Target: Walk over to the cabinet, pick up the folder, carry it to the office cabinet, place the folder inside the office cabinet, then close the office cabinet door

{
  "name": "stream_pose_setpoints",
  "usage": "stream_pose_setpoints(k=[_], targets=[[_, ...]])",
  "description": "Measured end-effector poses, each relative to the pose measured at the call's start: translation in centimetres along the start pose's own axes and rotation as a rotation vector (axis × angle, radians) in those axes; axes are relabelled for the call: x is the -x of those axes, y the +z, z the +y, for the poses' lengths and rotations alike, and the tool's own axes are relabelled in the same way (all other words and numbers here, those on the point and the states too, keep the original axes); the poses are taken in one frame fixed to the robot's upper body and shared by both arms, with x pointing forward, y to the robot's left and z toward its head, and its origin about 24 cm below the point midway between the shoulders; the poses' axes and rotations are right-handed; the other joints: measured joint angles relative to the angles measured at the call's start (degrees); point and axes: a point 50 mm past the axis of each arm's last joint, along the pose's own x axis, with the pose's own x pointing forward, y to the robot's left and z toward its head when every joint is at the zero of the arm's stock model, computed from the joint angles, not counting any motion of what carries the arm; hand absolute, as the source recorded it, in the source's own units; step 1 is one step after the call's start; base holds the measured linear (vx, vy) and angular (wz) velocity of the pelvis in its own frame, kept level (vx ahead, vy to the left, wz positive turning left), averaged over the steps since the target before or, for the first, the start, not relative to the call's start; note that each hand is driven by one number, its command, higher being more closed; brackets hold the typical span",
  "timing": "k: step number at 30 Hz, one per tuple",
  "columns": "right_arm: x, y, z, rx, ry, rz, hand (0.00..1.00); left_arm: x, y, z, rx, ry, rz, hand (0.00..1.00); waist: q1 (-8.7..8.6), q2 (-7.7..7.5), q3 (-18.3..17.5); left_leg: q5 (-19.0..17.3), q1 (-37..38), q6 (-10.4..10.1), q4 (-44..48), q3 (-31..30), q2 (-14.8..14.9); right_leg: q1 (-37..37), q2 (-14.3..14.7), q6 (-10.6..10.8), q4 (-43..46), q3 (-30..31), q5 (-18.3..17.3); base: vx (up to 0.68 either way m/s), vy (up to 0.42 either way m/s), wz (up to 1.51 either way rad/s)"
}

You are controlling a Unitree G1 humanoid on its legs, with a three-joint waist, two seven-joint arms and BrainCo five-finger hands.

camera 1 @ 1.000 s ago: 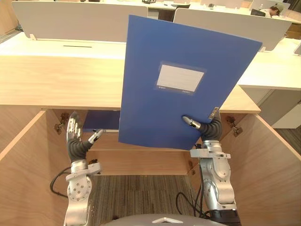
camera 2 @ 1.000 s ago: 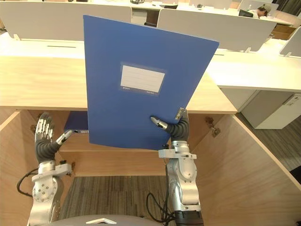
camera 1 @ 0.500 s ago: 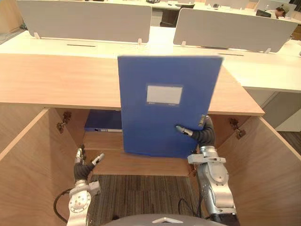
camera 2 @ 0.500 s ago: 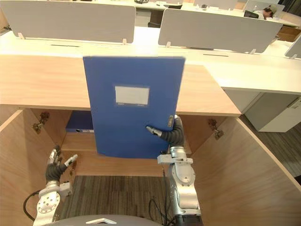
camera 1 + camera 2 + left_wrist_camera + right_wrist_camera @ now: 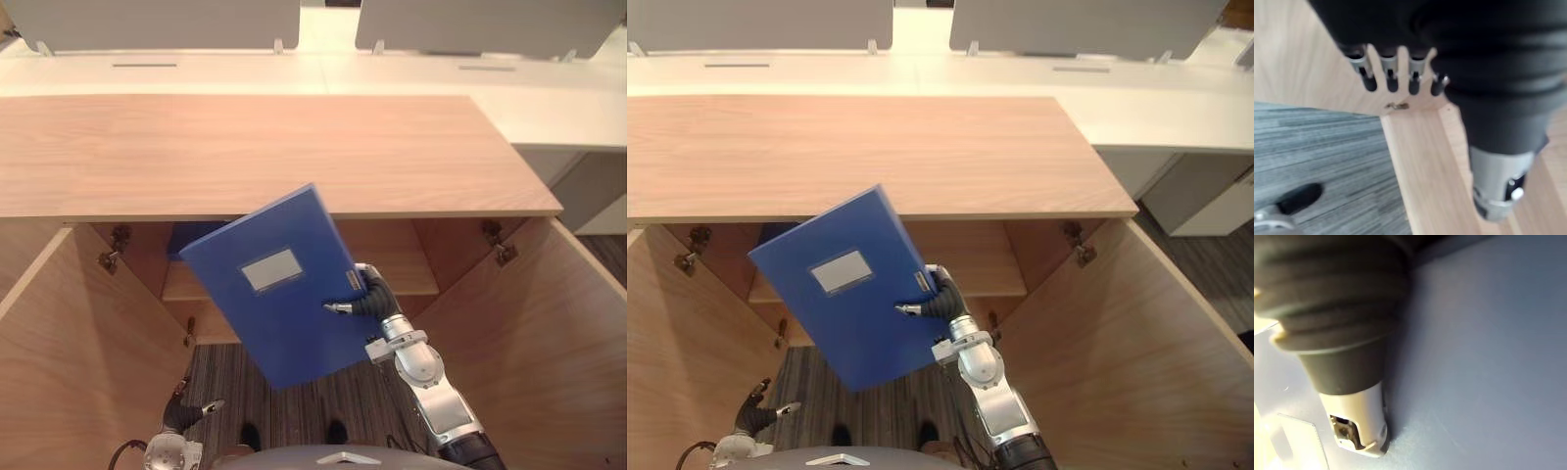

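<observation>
My right hand (image 5: 369, 299) is shut on the blue folder (image 5: 294, 328), thumb on its front cover and fingers behind its right edge. The folder has a white label and hangs tilted to the left in front of the open office cabinet's shelf (image 5: 397, 274), below the wooden top (image 5: 274, 147). In the right wrist view the thumb (image 5: 1359, 421) presses on the blue cover (image 5: 1488, 357). My left hand (image 5: 186, 413) is low by the left door, open and holding nothing; its fingers (image 5: 1391, 81) point at the cabinet's lower edge.
Both cabinet doors stand wide open, the left door (image 5: 69, 343) and the right door (image 5: 549, 333). A second blue folder (image 5: 191, 235) lies on the shelf's left part. White desks (image 5: 294, 69) with grey dividers stand behind the cabinet. Grey carpet (image 5: 323, 401) lies below.
The camera has tipped down. The folder has dropped from upright before the cabinet top to a left-leaning tilt before the opening. My left hand has sunk low.
</observation>
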Motion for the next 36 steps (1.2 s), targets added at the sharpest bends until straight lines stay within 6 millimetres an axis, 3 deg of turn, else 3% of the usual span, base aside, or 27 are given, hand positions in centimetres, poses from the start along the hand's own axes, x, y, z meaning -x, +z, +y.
stream_pose_setpoints(k=[1, 3, 6, 9, 13, 15, 20, 25, 34, 36], targets=[[-1.0, 0.8, -0.2, 0.035, 0.01, -0.044, 1.0, -0.8, 1.2, 0.2, -0.001, 0.013, -0.028, 0.0, 0.02, 0.38, 3.5, -2.23, -4.3, 0.01, 6.21, -0.06, 0.56, -2.78, 0.0, -0.6, 2.65, 0.12, -0.39, -0.1, -0.019, 0.02], [-2.9, 1.8, -0.3, 0.096, 0.039, -0.102, 1.0, -2.0, 3.1, 0.4, 0.004, 0.037, -0.071, 0.0, -0.09, 1.74, 7.2, -6.12, -13.97, 0.47, 17.88, -0.55, 2.8, -9.69, 0.98, -0.82, 8.41, 0.08, -1.41, -0.17, -0.027, -0.03], [-4.4, 2.5, -0.5, 0.168, 0.053, -0.139, 1.0, -3.3, 6.1, 0.8, 0.051, 0.071, -0.141, 0.0, 0.45, 2.75, 11.93, -7.9, -21.98, 0.32, 25.37, -1.68, 4.24, -17.59, 1.4, -1.17, 16.31, -0.38, -3.64, -0.22, 0.006, 0.06], [-4.7, 2.9, -0.4, 0.172, 0.051, -0.155, 1.0, -3.5, 7.0, 0.9, 0.101, 0.088, -0.158, 0.0, 0.77, 2.67, 14.02, -10.17, -28.25, -0.1, 31.09, -1.82, 4.95, -25.16, 0.93, -1.34, 25.01, -0.27, -7.23, -0.18, -0.012, 0.04], [-4.7, 4.8, -0.1, 0.158, 0.024, -0.229, 1.0, -3.5, 8.3, 1.1, 0.179, 0.115, -0.2, 0.0, 1.35, 2.96, 15.14, -11.63, -35.93, -0.05, 37.0, -1.74, 6.11, -33.43, 0.34, -1.99, 31.9, -0.34, -9.9, -0.12, -0.009, -0.03], [-4.7, 6.8, -0.7, 0.136, -0.015, -0.31, 1.0, -3.5, 10.3, 1.1, 0.268, 0.135, -0.26, 0.0, 1.8, 3.29, 16.64, -12.26, -40.4, -0.09, 40.18, -1.7, 7.0, -38.04, 0.33, -2.42, 35.38, -0.39, -10.72, -0.12, -0.038, -0.01], [-5.2, 8.7, -2.5, -0.029, -0.149, -0.375, 1.0, -3.5, 12.5, 1.1, 0.387, 0.165, -0.315, 0.0, 2.31, 3.46, 17.91, -13.4, -48.03, -0.24, 45.56, -2.06, 8.39, -45.65, 0.32, -3.06, 41.24, -0.65, -12.01, -0.06, -0.032, 0.0], [-5.9, 9.8, -5.9, -0.199, -0.32, -0.42, 1.0, -3.7, 15.1, 2.5, 0.513, 0.227, -0.38, 0.0, 3.53, 3.51, 20.59, -15.47, -55.34, -0.68, 52.55, -4.11, 8.8, -52.66, -0.3, -3.56, 49.55, -1.63, -15.28, -0.01, -0.055, 0.12], [-7.1, 11.4, -11.5, -0.507, -0.532, -0.518, 1.0, -3.6, 16.4, 3.8, 0.743, 0.23, -0.424, 0.0, 4.09, 3.28, 21.85, -17.18, -62.85, -1.55, 59.42, -6.27, 10.06, -59.64, -0.14, -4.72, 57.37, -2.93, -18.79, 0.0, -0.075, 0.03], [-7.4, 12.3, -12.7, -0.609, -0.551, -0.575, 1.0, -3.6, 17.5, 3.9, 0.754, 0.222, -0.455, 0.0, 4.09, 3.28, 21.85, -17.24, -64.04, -1.58, 60.03, -6.57, 10.37, -60.64, -0.03, -4.73, 58.01, -3.39, -18.99, -0.03, -0.052, 0.02]])
